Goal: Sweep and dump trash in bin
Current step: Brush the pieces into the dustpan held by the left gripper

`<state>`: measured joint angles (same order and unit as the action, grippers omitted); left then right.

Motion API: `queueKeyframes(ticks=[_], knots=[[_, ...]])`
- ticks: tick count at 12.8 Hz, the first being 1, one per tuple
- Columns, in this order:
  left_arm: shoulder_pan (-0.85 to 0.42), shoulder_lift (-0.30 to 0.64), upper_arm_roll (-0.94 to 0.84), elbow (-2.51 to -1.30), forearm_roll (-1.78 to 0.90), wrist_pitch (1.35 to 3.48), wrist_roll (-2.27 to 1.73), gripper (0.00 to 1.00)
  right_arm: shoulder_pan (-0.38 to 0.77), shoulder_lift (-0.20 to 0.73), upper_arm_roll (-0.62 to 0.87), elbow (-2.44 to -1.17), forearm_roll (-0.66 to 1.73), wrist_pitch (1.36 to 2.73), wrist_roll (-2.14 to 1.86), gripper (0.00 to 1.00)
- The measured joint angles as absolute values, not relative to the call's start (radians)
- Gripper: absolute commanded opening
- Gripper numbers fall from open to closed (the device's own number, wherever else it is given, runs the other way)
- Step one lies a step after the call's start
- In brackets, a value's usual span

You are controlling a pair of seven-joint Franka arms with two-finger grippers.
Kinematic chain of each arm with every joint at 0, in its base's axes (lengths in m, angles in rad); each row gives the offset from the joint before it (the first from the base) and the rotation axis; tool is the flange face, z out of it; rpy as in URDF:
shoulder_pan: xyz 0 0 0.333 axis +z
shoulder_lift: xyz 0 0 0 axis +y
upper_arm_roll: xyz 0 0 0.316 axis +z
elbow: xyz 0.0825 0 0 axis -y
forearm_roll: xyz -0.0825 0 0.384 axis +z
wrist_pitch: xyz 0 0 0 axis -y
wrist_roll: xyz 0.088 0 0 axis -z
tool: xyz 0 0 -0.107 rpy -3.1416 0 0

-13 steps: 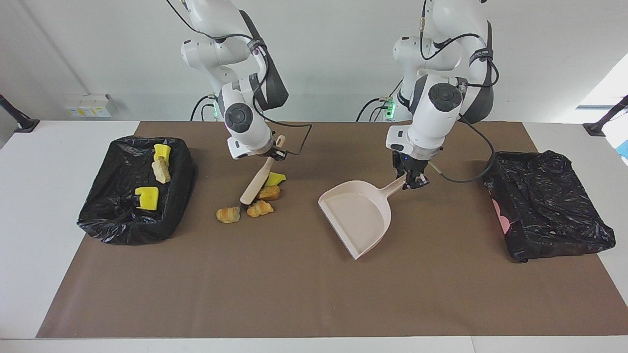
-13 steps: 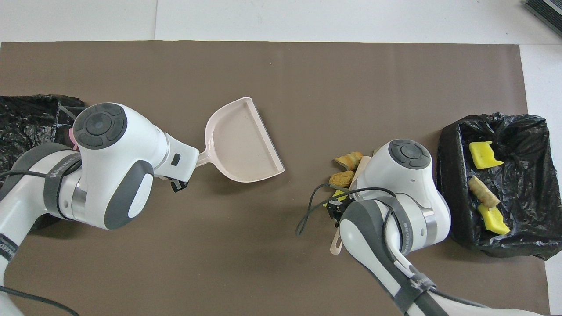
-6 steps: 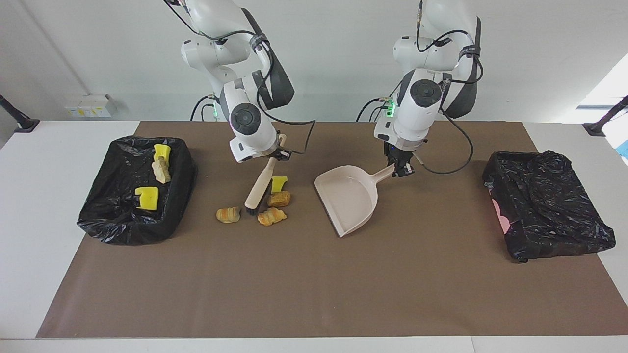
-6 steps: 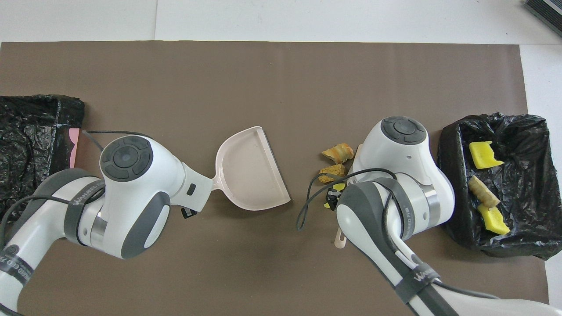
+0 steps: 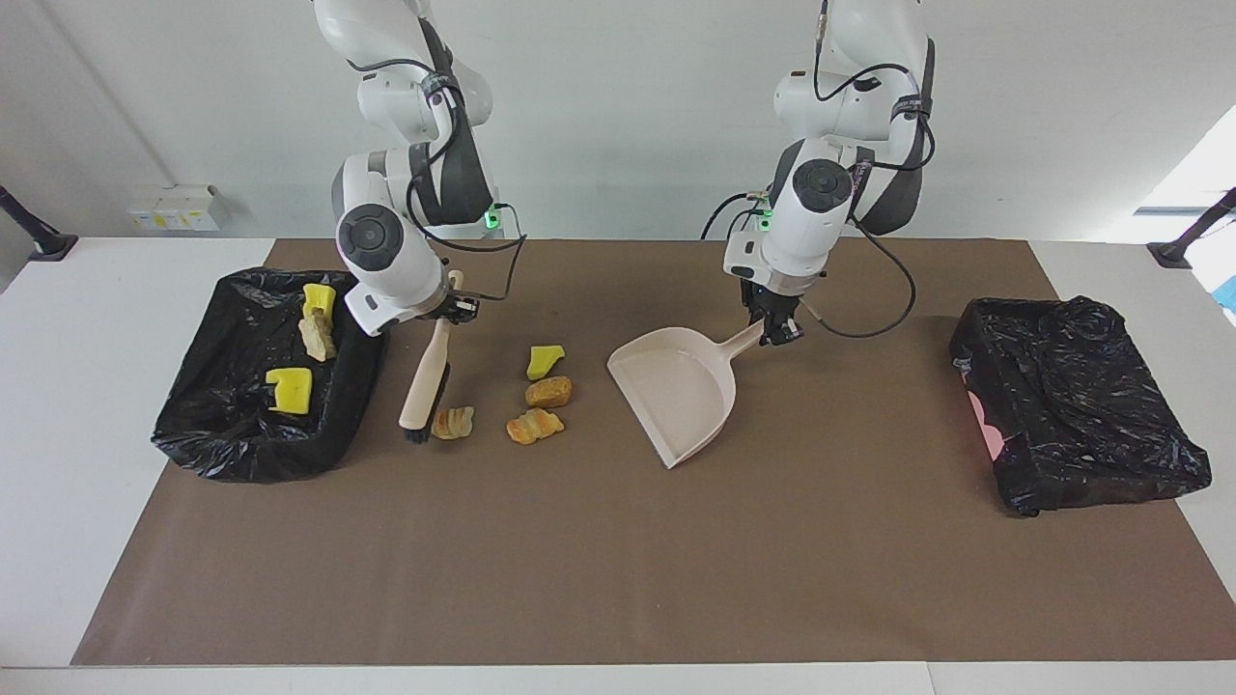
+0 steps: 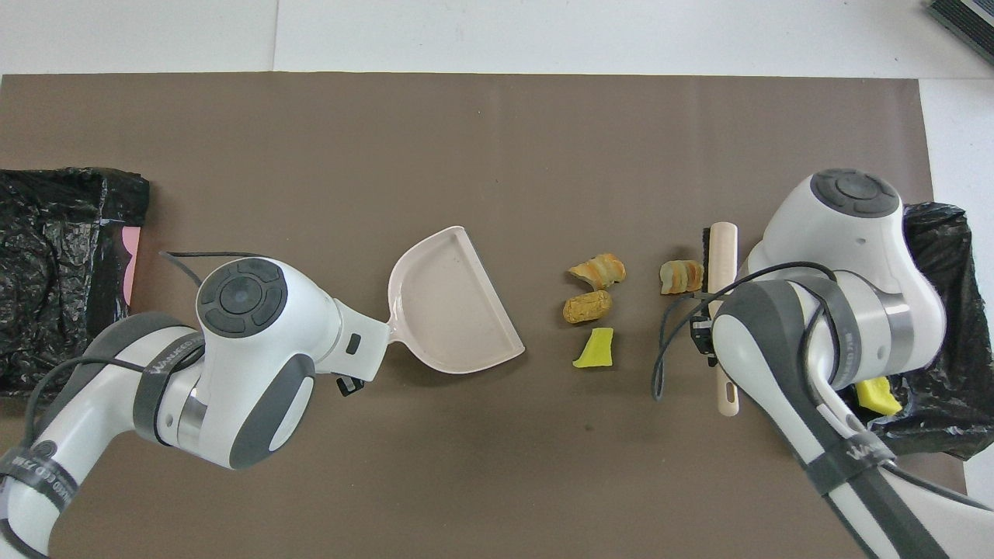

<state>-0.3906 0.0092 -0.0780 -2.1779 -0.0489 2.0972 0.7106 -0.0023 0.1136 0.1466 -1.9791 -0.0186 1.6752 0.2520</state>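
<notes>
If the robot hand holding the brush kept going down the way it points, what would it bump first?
Probably the brown mat: the right gripper points down along the brush, beside a striped bread lump.

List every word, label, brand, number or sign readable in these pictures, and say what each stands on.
"WANHEED": roughly how the white lettering reads on the grey band of the left arm; the last letters are uncertain.
White lettering on the right arm's band: too blurred to read.
Yellow-marked white boxes by the wall: print too small to read.
Nothing else carries text.
</notes>
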Motion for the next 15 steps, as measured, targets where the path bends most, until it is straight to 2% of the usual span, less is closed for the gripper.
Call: queueKeyframes(ticks=[2, 5, 7, 15], knots=[[-0.392, 0.009, -0.078, -2.180, -0.054, 2.103, 0.708, 0.00, -0.035, 0.103, 0.147, -2.019, -0.055, 1.703, 0.170, 0.00], [-0.404, 0.009, -0.078, -2.180, -0.055, 2.108, 0.703, 0.00, -0.111, 0.066, 0.146, -2.151, -0.062, 1.835, 0.044, 0.00], [-0.411, 0.009, -0.078, -2.180, -0.055, 2.108, 0.703, 0.00, -0.105, 0.061, 0.151, -2.196, -0.062, 1.875, 0.037, 0.00], [-0.443, 0.009, -0.079, -2.180, -0.055, 2.108, 0.768, 0.00, 0.116, 0.096, 0.161, -2.202, 0.013, 1.935, 0.194, 0.00]])
